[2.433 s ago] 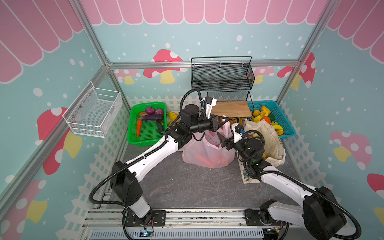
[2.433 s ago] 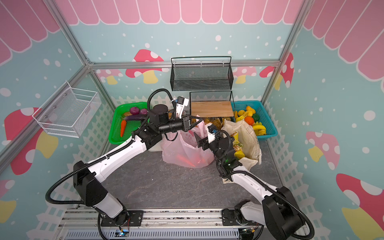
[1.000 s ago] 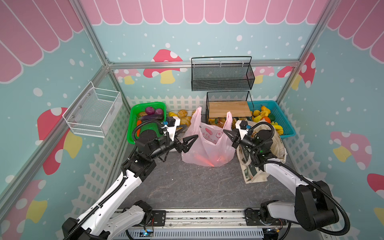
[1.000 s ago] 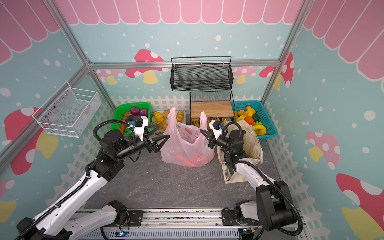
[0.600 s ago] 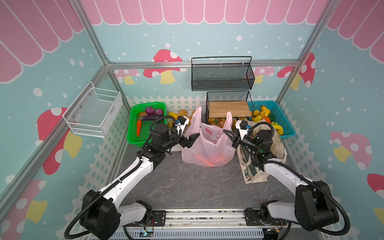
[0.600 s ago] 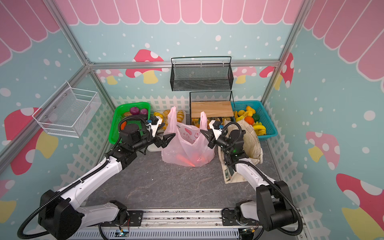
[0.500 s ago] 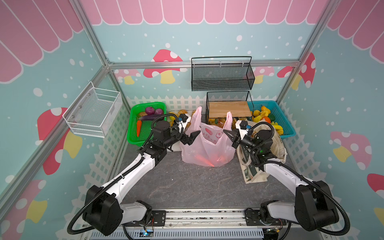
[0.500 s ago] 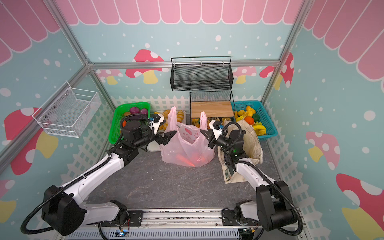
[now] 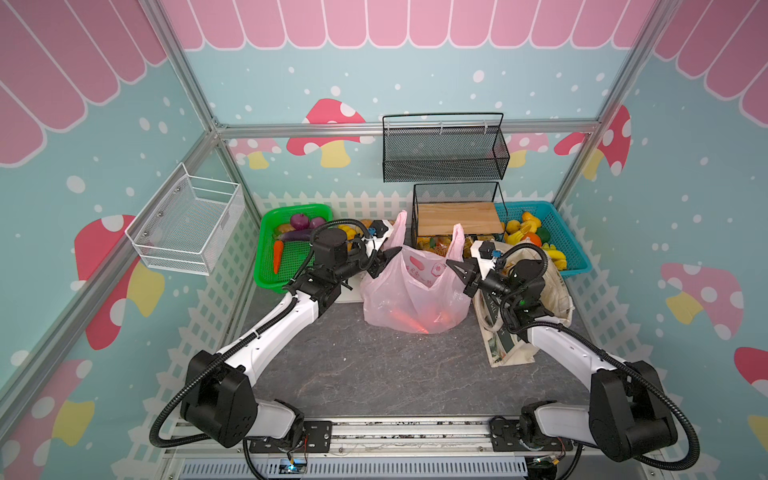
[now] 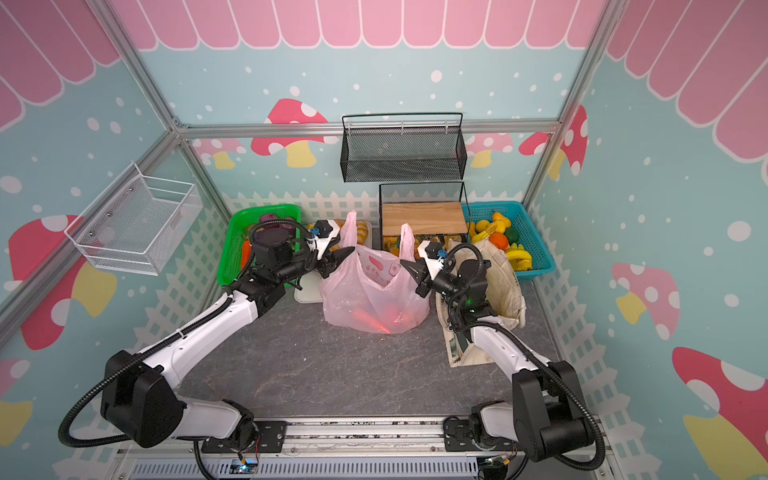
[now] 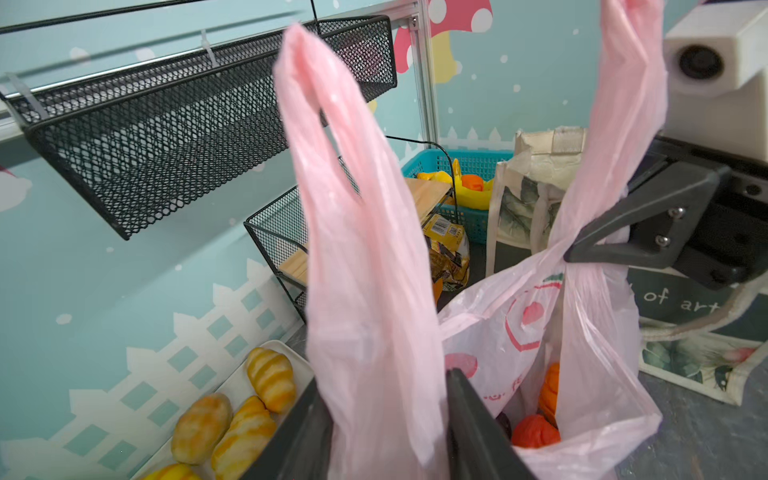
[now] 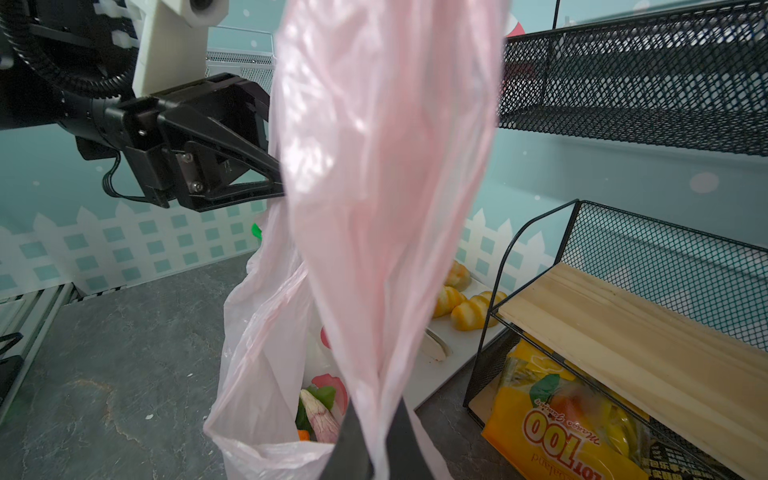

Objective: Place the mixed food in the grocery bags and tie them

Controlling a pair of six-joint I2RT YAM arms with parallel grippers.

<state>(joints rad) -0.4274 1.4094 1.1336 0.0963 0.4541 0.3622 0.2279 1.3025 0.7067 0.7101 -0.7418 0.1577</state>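
Note:
The pink grocery bag stands mid-table with both handles upright. My left gripper has a jaw on each side of the left handle, and the plastic fills the gap between them. My right gripper is shut on the right handle. A red tomato and an orange pumpkin lie inside the bag. The canvas tote slumps to the right of it. A carrot and an eggplant lie in the green basket. A yellow chip bag sits under the shelf.
A black wire shelf with a wooden board stands behind the bag, below a black mesh wall basket. Bread rolls lie on a white tray at the back. A teal basket of yellow fruit is at the back right, and a white wire basket hangs on the left wall.
My left arm has swung in from the left to the bag's left handle, and its jaws are closing around it. My right gripper has closed on the right handle.

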